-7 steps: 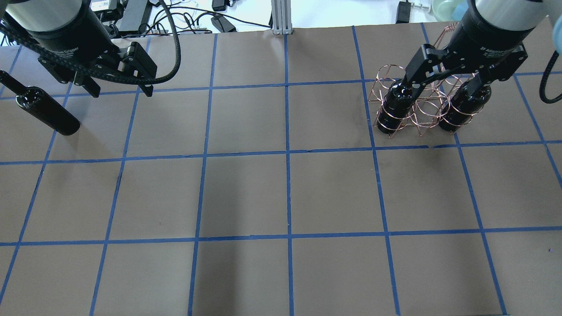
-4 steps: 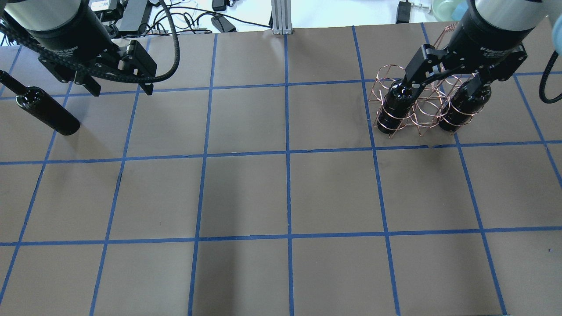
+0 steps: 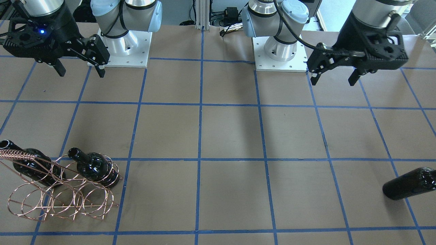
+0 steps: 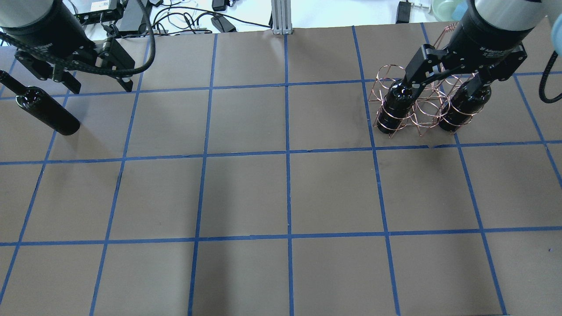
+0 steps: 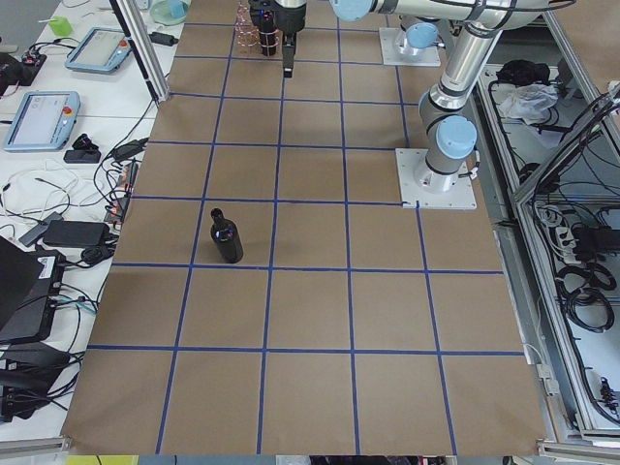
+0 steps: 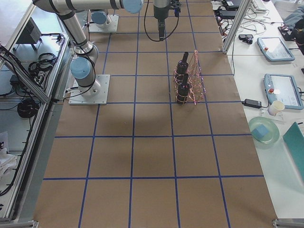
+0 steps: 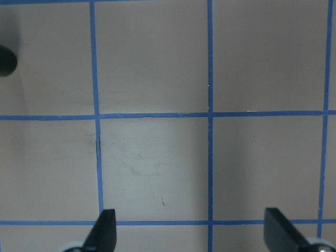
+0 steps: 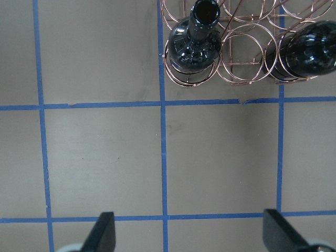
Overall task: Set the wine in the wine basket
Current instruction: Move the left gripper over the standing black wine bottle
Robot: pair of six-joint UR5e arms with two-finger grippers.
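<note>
The left gripper (image 4: 100, 87) has shifted sideways toward the lone wine (image 4: 44, 112). Its jaws are spread wide, empty and touching nothing. The right gripper (image 3: 81, 74) hangs equally wide and empty. Farther out are three bottles in all. A second bottle (image 3: 93, 168) and a third bottle (image 3: 32, 166) sit in hoops of the single wine basket (image 3: 18, 156), well apart from the wine.

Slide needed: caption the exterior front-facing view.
Two wine bottles in the copper wire basket, a third bottle apart; left tool and right tool open.
</note>
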